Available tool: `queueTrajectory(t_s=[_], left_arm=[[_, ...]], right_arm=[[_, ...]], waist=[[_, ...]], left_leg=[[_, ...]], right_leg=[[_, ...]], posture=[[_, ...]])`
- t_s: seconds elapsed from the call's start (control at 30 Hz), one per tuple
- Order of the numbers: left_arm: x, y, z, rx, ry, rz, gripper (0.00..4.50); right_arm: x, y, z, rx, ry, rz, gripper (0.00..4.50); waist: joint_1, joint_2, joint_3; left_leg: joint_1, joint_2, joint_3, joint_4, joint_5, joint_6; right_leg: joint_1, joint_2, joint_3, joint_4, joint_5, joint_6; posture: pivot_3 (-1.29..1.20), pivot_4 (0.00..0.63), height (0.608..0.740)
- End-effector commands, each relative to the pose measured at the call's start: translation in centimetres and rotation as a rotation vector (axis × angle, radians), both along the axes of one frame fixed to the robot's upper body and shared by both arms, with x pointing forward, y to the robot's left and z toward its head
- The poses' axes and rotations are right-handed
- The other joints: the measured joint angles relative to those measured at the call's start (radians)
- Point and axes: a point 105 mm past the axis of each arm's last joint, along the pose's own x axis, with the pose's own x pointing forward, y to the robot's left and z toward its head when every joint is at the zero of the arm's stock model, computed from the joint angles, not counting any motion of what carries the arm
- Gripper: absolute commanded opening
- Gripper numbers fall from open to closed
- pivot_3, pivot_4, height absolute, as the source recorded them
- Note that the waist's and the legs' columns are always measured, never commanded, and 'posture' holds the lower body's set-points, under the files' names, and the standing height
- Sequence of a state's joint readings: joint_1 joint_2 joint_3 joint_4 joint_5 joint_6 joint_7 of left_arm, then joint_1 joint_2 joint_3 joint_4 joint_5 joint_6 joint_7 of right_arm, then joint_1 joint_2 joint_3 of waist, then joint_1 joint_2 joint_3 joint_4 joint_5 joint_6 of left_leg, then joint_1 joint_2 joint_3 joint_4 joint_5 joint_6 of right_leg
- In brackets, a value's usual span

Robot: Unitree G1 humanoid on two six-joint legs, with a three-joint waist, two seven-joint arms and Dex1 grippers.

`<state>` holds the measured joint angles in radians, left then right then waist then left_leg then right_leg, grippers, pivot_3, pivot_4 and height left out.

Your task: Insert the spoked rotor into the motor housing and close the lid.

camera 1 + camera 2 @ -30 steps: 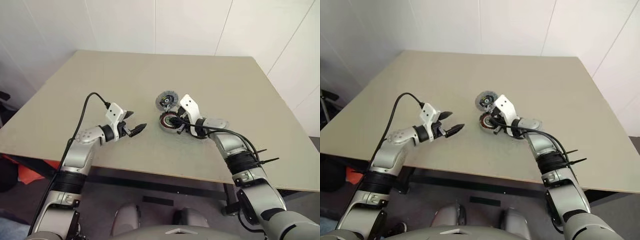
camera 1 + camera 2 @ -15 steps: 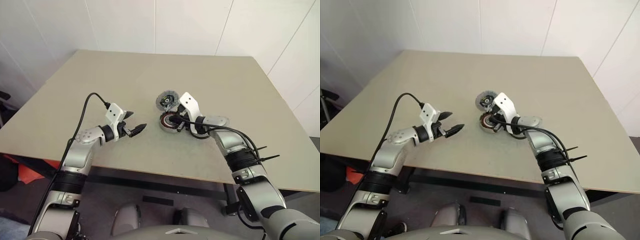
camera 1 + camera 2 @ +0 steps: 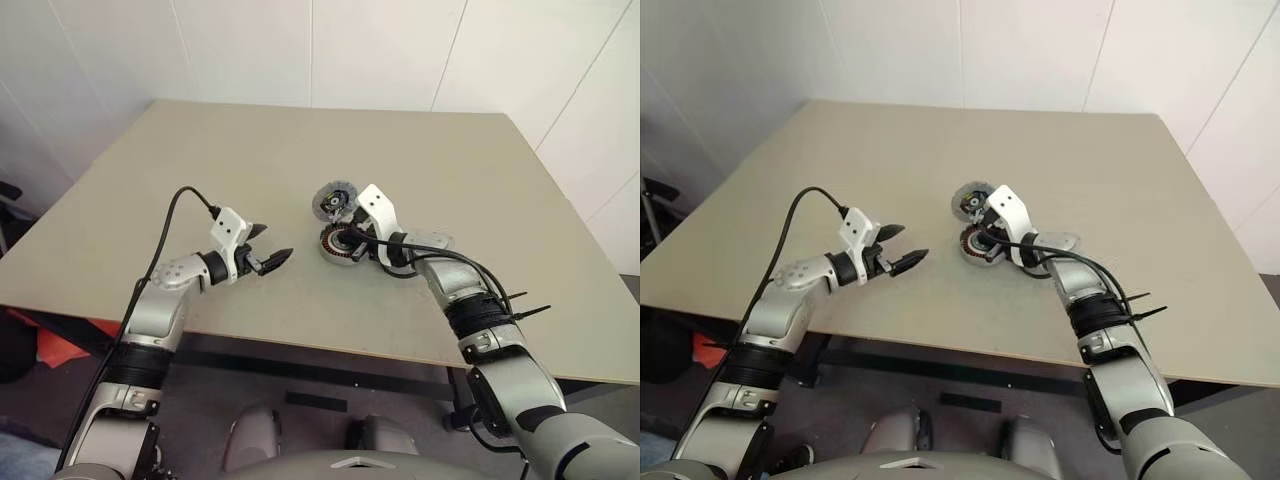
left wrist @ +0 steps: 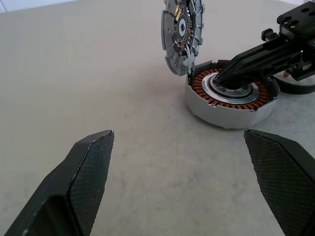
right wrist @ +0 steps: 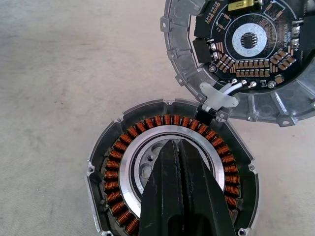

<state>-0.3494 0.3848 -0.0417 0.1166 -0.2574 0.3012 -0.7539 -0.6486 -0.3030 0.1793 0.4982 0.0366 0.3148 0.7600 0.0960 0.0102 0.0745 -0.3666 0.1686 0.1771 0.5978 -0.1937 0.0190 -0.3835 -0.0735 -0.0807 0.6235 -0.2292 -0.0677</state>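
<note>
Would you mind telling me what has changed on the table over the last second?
Very little. The right gripper, shut, has edged slightly further in over the centre of the motor housing. The left gripper stays open and still above the table; the lid still stands open behind the housing.

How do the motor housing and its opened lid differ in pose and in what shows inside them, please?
The motor housing lies flat on the table; the lid stands tilted up at its edge. The housing shows copper windings around a silver centre; the lid shows a dark circuit board. Both are round with greyish rims, joined by white wires.
</note>
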Motion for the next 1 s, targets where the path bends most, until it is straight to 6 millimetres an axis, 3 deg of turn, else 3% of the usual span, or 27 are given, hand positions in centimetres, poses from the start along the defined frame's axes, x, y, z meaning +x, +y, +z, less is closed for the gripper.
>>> queueTrajectory(t_s=[0.03,0.2,0.33,0.5,0.77,0.87,1.0], left_arm=[[0.1,-0.2,1.1,-0.004,-0.049,-0.004,4.50],[0.0,-0.4,0.9,-0.005,-0.043,-0.010,4.50],[0.1,-0.5,0.9,-0.007,-0.044,-0.013,4.50],[0.1,-0.5,0.9,-0.008,-0.044,-0.013,4.50],[0.0,-0.4,0.9,-0.003,-0.045,-0.008,4.50],[0.1,-0.3,1.0,-0.003,-0.047,-0.004,4.50],[0.1,0.0,1.0,-0.002,-0.048,0.003,4.50]], right_arm=[[-0.2,0.0,0.5,0.027,0.000,0.009,0.02],[-0.3,0.2,5.8,0.091,-0.116,0.056,0.02],[-0.1,0.0,7.3,0.088,-0.155,0.048,0.02],[0.2,0.0,6.4,0.068,-0.138,0.030,0.02],[0.3,-0.2,-0.2,0.008,0.019,-0.027,0.02],[0.4,-0.1,0.3,0.025,0.002,-0.017,0.02],[1.1,-1.1,3.0,0.057,-0.067,-0.044,0.02]], waist=[[0.000,0.000,0.000],[0.001,0.000,0.000],[0.001,0.000,0.000],[0.001,0.000,0.000],[0.000,0.000,0.000],[0.000,0.000,0.000],[0.001,0.000,0.000]], left_leg=[[0.000,0.000,0.000,0.000,0.000,0.000],[-0.002,0.000,0.000,0.000,0.000,0.000],[-0.003,0.000,0.000,0.000,0.000,0.000],[-0.002,0.000,0.000,0.000,0.000,0.000],[-0.002,0.000,0.000,0.000,0.000,0.000],[-0.001,0.000,0.000,0.000,0.000,0.000],[-0.001,0.000,0.000,0.000,0.000,0.000]], right_leg=[[0.000,0.000,0.000,0.000,0.000,0.000],[-0.001,0.000,0.000,0.000,0.000,0.000],[-0.002,0.000,0.000,0.000,0.000,0.000],[-0.002,0.000,0.000,0.000,0.000,0.000],[-0.002,0.000,0.000,0.000,0.000,0.000],[-0.001,0.000,0.000,0.000,0.000,0.000],[0.000,0.000,0.000,0.000,0.000,0.000]], posture=[[0.00,0.000,0.740],[0.00,0.000,0.740],[0.00,0.000,0.740],[0.00,0.000,0.740],[0.00,0.000,0.740],[0.00,0.000,0.740],[0.00,0.000,0.740]])
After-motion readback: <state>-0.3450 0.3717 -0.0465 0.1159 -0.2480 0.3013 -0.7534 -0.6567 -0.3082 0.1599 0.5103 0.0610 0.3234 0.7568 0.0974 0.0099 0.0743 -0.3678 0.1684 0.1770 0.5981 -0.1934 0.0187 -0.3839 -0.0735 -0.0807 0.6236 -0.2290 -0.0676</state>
